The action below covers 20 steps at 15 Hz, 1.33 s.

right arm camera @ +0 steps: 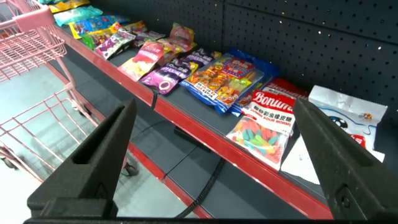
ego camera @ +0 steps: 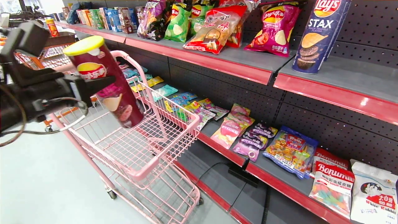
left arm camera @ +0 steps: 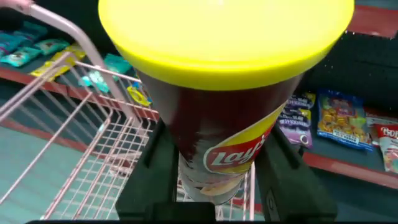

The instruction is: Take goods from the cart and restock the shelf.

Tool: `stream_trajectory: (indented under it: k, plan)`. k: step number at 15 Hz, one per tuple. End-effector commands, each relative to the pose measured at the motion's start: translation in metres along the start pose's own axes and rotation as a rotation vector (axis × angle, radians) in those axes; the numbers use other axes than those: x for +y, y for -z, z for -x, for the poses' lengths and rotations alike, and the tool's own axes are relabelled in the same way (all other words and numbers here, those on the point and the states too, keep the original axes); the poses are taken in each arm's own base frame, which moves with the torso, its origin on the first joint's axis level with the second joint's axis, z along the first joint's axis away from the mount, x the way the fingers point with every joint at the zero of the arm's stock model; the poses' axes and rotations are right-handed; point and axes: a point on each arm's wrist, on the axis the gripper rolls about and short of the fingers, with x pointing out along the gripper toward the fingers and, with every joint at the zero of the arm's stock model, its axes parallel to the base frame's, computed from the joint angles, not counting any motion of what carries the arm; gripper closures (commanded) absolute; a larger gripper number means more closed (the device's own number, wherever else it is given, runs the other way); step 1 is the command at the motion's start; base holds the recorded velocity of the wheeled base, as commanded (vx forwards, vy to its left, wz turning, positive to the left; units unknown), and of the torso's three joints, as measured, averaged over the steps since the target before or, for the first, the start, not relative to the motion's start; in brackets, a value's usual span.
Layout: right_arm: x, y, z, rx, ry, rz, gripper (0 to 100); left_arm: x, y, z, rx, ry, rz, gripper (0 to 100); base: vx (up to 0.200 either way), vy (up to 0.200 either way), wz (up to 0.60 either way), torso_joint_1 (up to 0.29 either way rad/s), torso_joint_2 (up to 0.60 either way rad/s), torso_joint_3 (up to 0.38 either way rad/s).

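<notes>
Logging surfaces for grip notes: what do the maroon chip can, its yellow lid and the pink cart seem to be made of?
The chip can is probably a cardboard tube under a glossy printed wrap, judging by its sheen. The yellow lid looks like smooth plastic with a rounded rim. The pink cart appears to be coated metal: thin wire grid, thicker tube rims.
</notes>
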Motion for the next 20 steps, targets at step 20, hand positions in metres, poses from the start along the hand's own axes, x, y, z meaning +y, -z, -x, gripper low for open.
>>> stream_trajectory:
  k: [20]
  plan:
    - [0.000,0.000,0.000,0.002,0.000,0.000,0,-0.035,0.042,0.157,-0.073,-0.108,-0.024,100,0.000,0.000,0.00,0.104,-0.33,-0.225]
